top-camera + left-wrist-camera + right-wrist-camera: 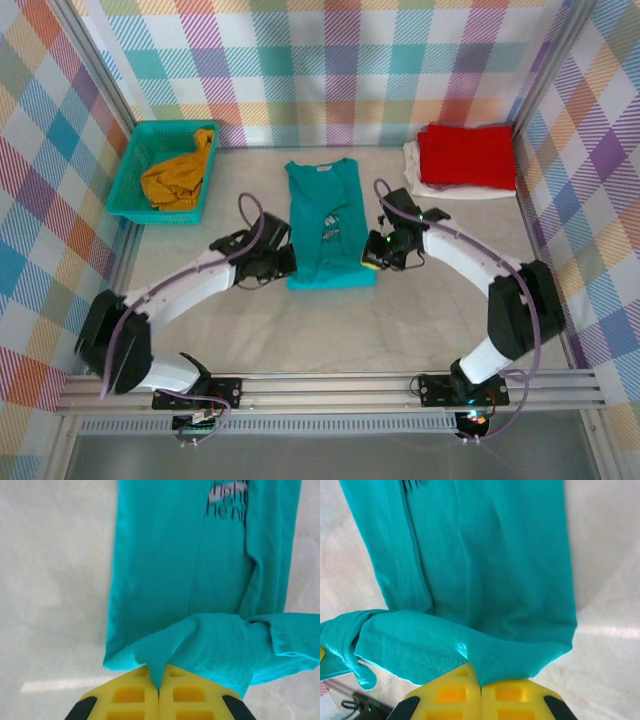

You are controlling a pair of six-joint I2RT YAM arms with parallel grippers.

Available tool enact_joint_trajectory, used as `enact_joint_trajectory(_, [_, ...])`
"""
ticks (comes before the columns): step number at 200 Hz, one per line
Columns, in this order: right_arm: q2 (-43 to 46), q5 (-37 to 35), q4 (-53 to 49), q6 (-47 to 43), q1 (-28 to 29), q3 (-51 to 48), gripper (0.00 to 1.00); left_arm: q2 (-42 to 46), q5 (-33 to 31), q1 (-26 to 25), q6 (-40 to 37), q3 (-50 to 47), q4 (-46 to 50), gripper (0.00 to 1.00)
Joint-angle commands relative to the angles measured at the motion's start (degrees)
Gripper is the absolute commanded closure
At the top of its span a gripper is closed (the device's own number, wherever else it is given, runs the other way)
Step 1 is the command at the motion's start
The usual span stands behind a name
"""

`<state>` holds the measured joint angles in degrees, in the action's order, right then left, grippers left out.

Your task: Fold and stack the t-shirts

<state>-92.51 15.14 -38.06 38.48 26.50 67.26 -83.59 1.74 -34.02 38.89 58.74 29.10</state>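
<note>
In 2 tools (159, 682) (481, 680), teal t-shirt (327, 215) hem

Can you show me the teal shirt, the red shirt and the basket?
teal shirt (320, 195), top view, its chest.
red shirt (466, 155), top view, its folded middle.
basket (128, 168), top view, its left wall.

Matt soft cloth teal t-shirt (325, 215), glossy plastic mesh basket (127, 172)

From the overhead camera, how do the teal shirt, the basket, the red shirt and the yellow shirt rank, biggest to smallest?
1. teal t-shirt and mesh basket: they look about alike, so I won't rank them.
2. red t-shirt, folded.
3. mustard t-shirt, crumpled in the basket.
</note>
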Motion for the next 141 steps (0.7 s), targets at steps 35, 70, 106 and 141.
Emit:
enact_joint_trajectory(35, [-13.9, -1.8, -1.2, -8.0, -4.1, 15.2, 1.00, -17.0, 0.9, 7.1, -13.3, 18.5, 5.4, 1.00])
enact_joint_trajectory(70, [-20.9, -1.4, -1.5, -9.1, -5.4, 23.7, 1.00, -23.7, 0.3, 9.2, -15.9, 26.8, 7.0, 1.00])
enact_joint_trajectory(106, [-28.1, -1.1, -1.6, -9.4, -6.9, 31.9, 0.95, -32.0, 0.5, 11.5, -18.5, 35.8, 9.2, 1.00])
enact_joint_trajectory(141, [-33.7, 1.3, -6.5, -10.2, -9.0, 45.0, 0.56, -39.5, -5.5, 13.3, -20.2, 50.2, 15.3, 0.75])
